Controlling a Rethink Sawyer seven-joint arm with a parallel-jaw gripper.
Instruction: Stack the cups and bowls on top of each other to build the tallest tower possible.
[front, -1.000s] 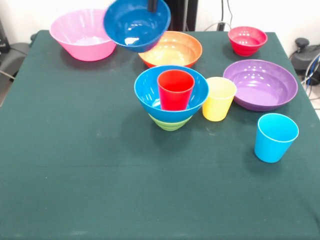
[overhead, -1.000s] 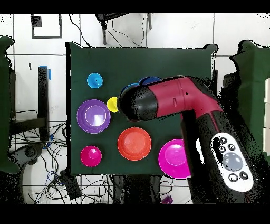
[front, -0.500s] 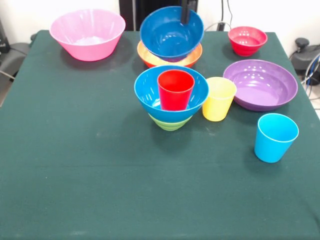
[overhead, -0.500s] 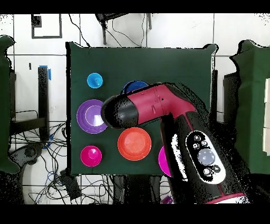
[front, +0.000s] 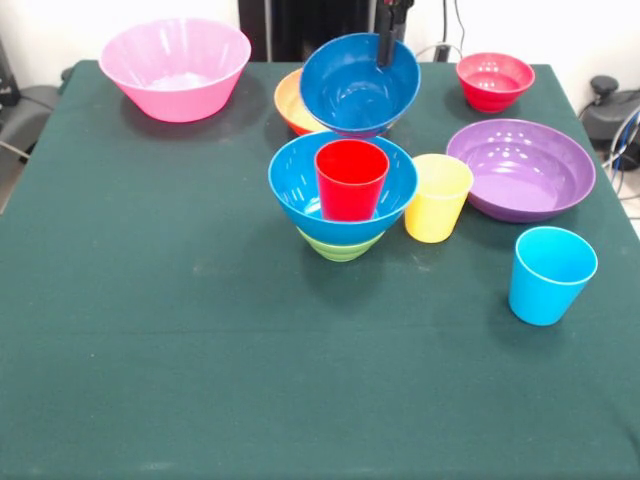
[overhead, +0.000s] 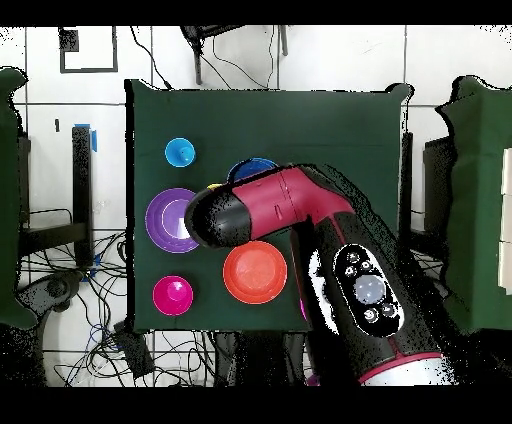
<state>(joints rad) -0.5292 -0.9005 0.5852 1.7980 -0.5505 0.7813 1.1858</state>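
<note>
My gripper (front: 386, 42) comes down at the top centre of the front view and is shut on the far rim of the small blue bowl (front: 355, 88). The bowl hangs tilted in front of the orange bowl (front: 292, 103). The tower (front: 343, 195) stands mid-table: a green bowl (front: 340, 245) at the bottom, the large blue bowl (front: 300, 195) on it and the red cup (front: 351, 180) upright inside. The yellow cup (front: 437, 198) stands just right of it. The sky-blue cup (front: 549, 275) stands alone at the right. In the overhead view the arm (overhead: 270, 205) hides the gripper.
The large pink bowl (front: 175, 68) sits at the far left, the small red bowl (front: 494, 80) at the far right and the wide purple bowl (front: 520, 168) in front of it. The overhead view shows the purple bowl (overhead: 170, 220), the orange bowl (overhead: 255, 272) and the sky-blue cup (overhead: 180, 153).
My gripper has carried the small blue bowl to the right, from beside the pink bowl to in front of the orange bowl, and a little lower. Nothing else moved.
</note>
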